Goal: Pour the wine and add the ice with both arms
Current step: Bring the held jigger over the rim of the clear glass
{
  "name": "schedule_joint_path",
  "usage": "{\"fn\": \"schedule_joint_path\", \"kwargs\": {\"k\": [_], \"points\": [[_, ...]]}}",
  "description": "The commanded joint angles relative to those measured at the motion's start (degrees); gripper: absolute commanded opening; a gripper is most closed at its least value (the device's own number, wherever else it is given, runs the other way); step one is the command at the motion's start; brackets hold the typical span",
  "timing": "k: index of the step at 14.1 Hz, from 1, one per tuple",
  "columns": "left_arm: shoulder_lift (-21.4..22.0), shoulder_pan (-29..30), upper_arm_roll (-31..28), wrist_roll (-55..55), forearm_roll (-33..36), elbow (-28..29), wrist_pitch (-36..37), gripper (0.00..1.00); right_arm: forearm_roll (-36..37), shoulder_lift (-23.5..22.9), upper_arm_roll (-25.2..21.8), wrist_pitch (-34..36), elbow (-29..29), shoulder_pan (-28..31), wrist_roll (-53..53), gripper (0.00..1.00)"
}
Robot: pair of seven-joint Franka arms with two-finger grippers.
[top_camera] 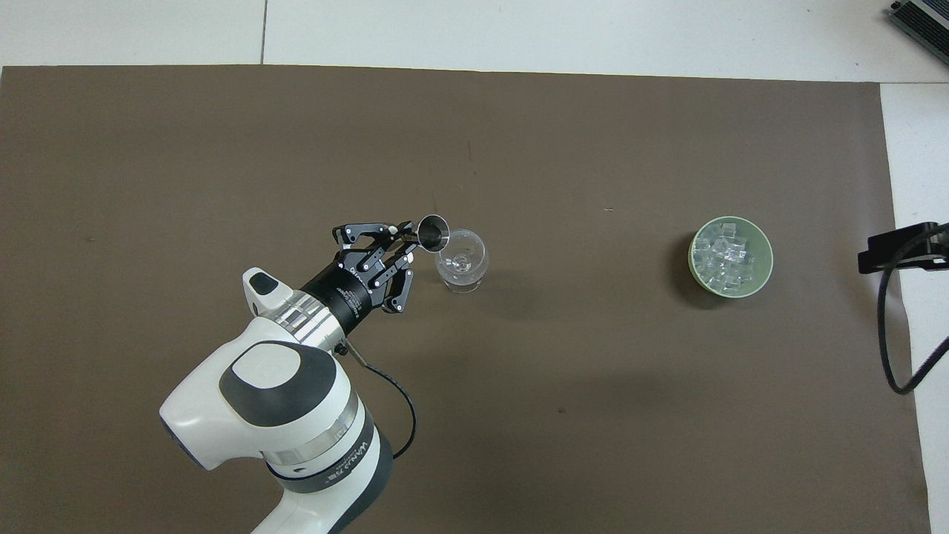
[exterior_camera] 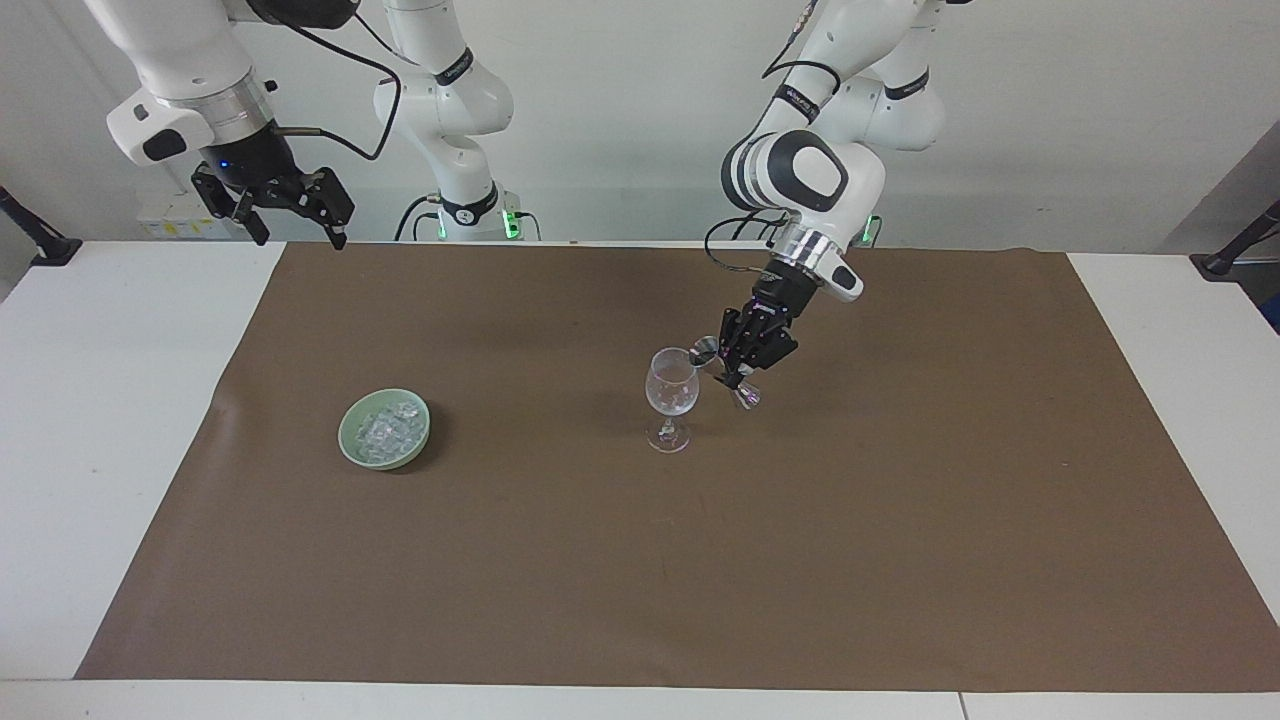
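While your left pincer (exterior_camera: 737, 372) grips the tilted steel jigger (exterior_camera: 722, 368) at the clear wine glass's (exterior_camera: 671, 396) rim, your right pincer (exterior_camera: 290, 212) waits spread; ice (exterior_camera: 385, 428) fills the green bowl (exterior_camera: 352, 436).

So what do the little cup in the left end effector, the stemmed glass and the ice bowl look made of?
Jigger in the left end effector: likely polished metal, silvery with a mirror-like rim. Wine glass: clear glass or clear plastic, since the mat shows through it. Bowl holding the ice: probably glazed ceramic, pale green and smooth, though plastic is possible.
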State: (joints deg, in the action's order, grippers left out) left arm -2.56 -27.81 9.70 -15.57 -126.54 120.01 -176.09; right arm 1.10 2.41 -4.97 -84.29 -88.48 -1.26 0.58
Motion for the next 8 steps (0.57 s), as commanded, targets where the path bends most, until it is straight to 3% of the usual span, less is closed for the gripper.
{"fn": "schedule_joint_path", "kwargs": {"k": [1,8], "points": [[-0.25,-1.81,-0.56,0.54,0.95,-1.44,-2.59,0.0,-0.57,1.28,0.13,-0.35,-1.43,0.12,0.21,1.0],[-2.27,-2.69,-0.03,0.71,5.43,-4.6,-7.51,0.0,-0.57,1.19,0.13,-0.43,-1.43,0.12,0.21,1.0]]}}
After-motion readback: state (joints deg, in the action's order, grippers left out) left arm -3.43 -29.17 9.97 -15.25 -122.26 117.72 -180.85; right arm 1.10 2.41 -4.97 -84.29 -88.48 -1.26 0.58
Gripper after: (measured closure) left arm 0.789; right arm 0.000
